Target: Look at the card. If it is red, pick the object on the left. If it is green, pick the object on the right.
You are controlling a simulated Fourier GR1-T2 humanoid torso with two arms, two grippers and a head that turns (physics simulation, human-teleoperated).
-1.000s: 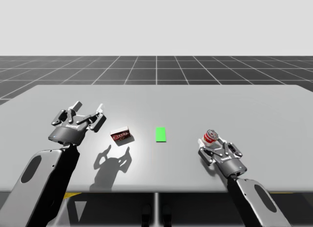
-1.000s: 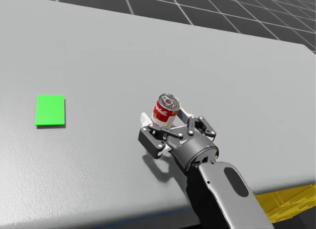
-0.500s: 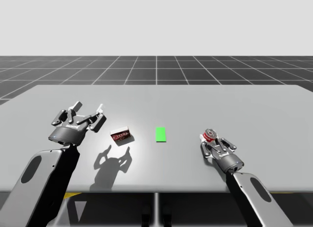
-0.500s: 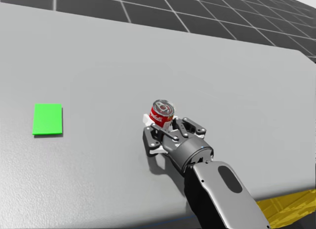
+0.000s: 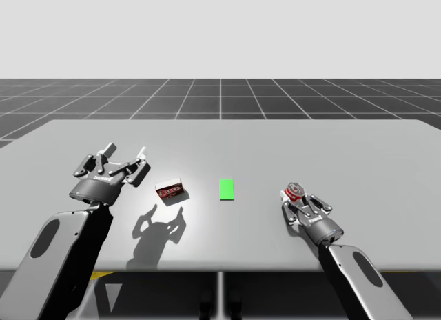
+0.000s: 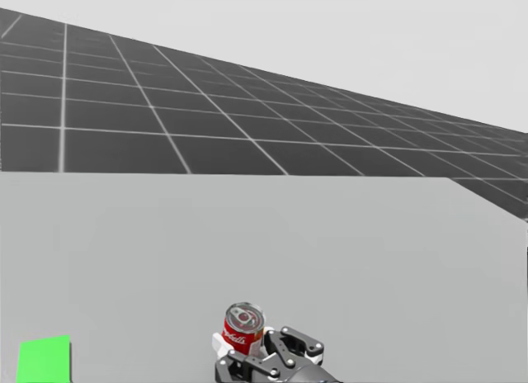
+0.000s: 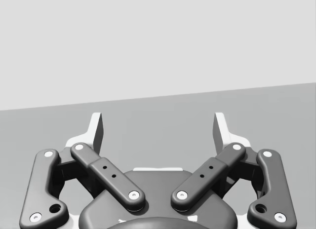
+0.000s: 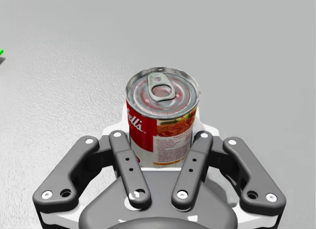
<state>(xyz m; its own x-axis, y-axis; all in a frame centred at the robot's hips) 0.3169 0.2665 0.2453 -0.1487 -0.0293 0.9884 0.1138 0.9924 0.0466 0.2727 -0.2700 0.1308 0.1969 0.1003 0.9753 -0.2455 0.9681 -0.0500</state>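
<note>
The card [image 5: 227, 189] is green, so the pick is the object on the right: the can [image 5: 295, 192]. My right jaws are closed on it. In the right wrist view the can [image 8: 162, 118] stands upright between the two fingers, each pressed to a side of it, with its pull-tab lid facing up. The hold sits low on the can's wall, near its base. I cannot tell whether the base is on the counter [image 5: 275, 147] or just off it.

By my judgement the step in hand is the lift. To do it well, hold the squeeze firm and even, and raise the can straight up without turning the wrist. With such a low hold the tall top could lean out of the jaws if the arm swings or jerks, so a slow, level rise is best.

My left jaws are spread wide with nothing between them, and hang above the counter. The box [image 5: 169, 191] lies just beside them, towards the card, and should be left alone.

Count: one card, one can, one box, two sets of jaws.
</note>
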